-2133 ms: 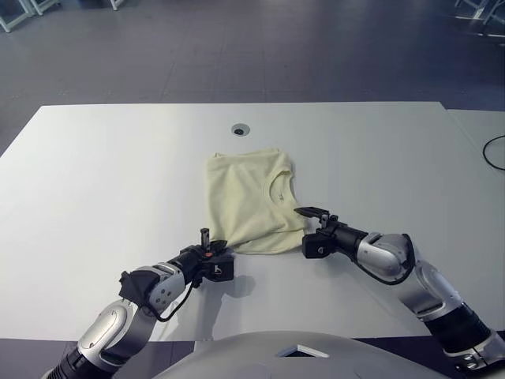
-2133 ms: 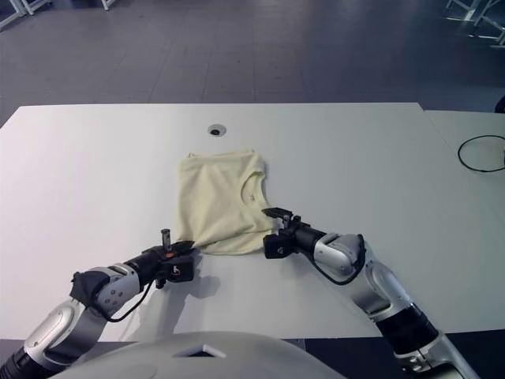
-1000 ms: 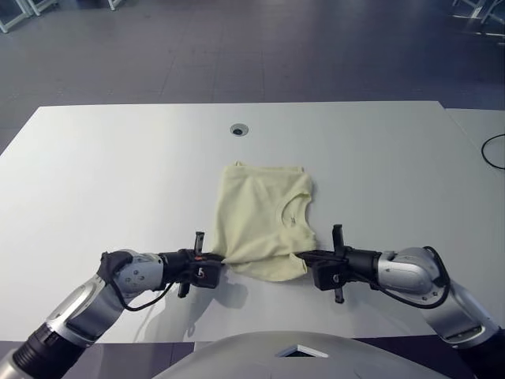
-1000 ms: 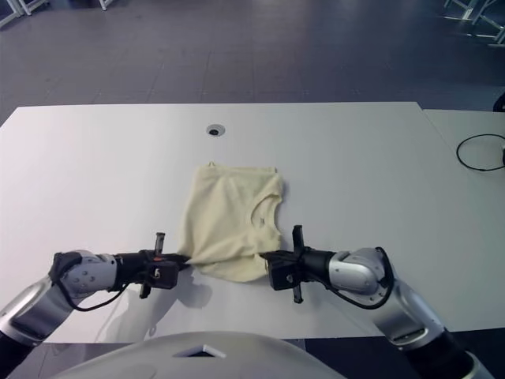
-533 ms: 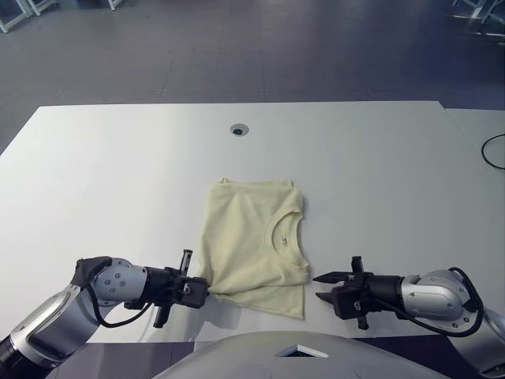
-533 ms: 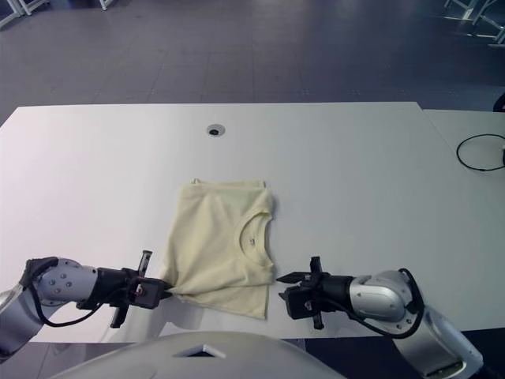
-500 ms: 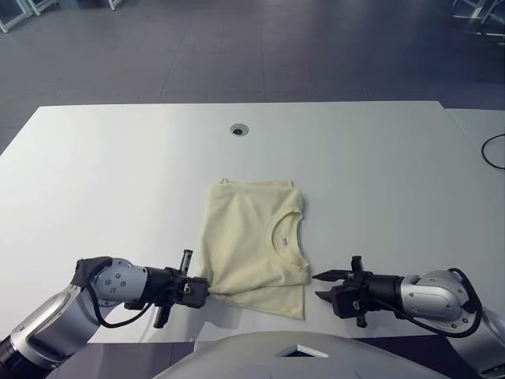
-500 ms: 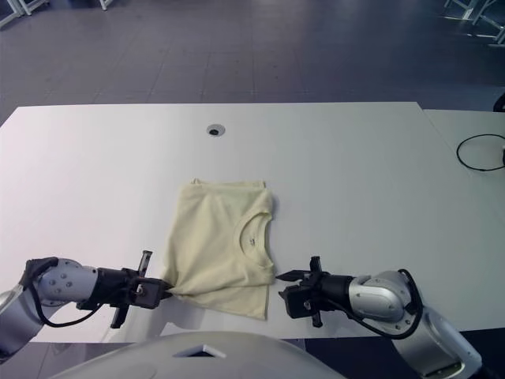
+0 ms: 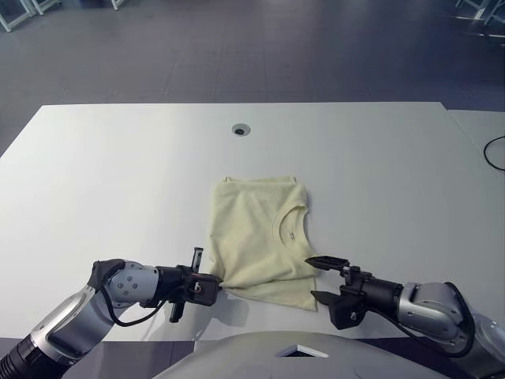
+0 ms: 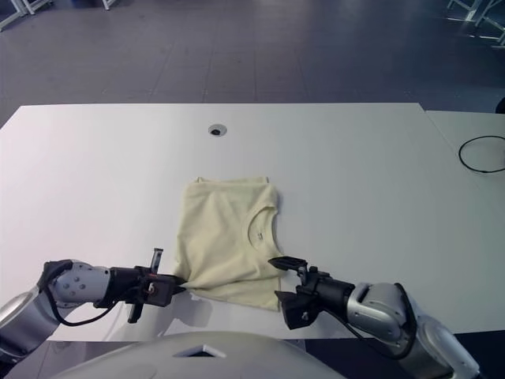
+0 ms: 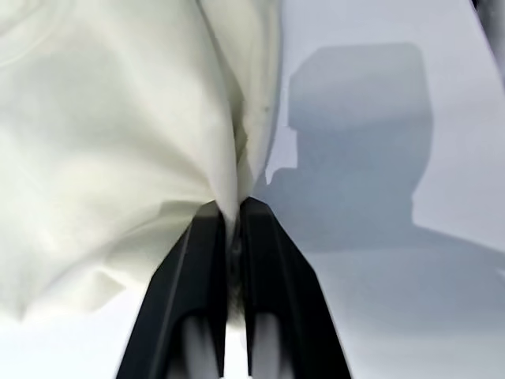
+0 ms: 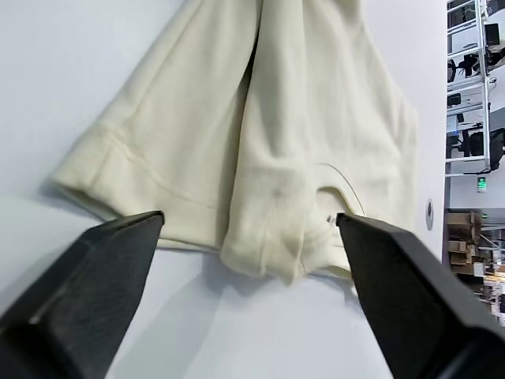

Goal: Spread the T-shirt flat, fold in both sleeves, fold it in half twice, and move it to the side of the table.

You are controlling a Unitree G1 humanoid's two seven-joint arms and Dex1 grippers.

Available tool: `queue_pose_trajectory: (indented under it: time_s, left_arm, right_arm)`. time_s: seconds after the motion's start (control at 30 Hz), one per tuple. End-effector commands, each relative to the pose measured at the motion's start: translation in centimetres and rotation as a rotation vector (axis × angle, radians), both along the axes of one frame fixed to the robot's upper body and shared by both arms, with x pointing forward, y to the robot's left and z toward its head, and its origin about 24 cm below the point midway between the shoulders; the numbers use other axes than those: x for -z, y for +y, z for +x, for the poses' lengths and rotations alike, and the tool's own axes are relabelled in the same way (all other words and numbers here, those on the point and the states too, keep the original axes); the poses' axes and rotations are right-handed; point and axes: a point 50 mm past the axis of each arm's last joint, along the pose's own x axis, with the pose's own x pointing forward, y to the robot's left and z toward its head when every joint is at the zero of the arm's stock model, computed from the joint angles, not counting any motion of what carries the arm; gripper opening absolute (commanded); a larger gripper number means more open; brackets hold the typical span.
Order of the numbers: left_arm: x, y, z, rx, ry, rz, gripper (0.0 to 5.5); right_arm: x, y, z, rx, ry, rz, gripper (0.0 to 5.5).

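Note:
The pale yellow T-shirt (image 9: 256, 237) lies folded into a rough rectangle near the front middle of the white table (image 9: 95, 174), collar showing on top. My left gripper (image 9: 211, 287) is shut on the shirt's near left corner, and the cloth bunches between its fingers (image 11: 207, 237) in the left wrist view. My right gripper (image 9: 320, 279) stands open just off the shirt's near right corner (image 12: 87, 189), nothing between its fingers.
A small round hole (image 9: 239, 129) sits in the table behind the shirt. A black cable (image 10: 481, 152) lies on the neighbouring table at the far right. Wide bare tabletop extends to the left and right of the shirt.
My right gripper has moved in closer to the shirt's near right corner. My left gripper, still holding its corner, shifted slightly right. The shirt has barely moved.

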Motion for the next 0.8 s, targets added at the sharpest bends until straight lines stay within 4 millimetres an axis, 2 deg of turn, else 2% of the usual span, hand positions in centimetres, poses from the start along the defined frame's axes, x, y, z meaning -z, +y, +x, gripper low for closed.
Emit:
queue_pose_trajectory:
  time_s: [0.03,0.2,0.3,0.5,0.8]
  left_arm:
    - [1.7,1.8,-1.6,-0.054,0.116,0.108,0.07]
    - [0.1,1.6,-1.6,-0.064,0.100,0.099,0.07]
    - [-0.2,1.5,-1.4,-0.067,0.093,0.096,0.07]
    - [-0.1,1.1,-0.6,-0.049,0.079,0.092,0.07]
    - [1.4,0.7,-0.4,-0.033,0.084,0.092,0.07]
  right_arm:
    - [0.1,-1.9,0.1,0.015,0.024,-0.087,4.69]
    - [-0.4,-2.5,0.6,0.005,0.007,-0.095,5.39]
    - [0.0,-2.1,0.7,-0.012,0.007,-0.088,5.40]
    - [1.6,0.4,0.0,-0.047,0.026,-0.018,5.40]
    - [2.7,1.3,0.9,-0.046,-0.009,0.003,5.40]
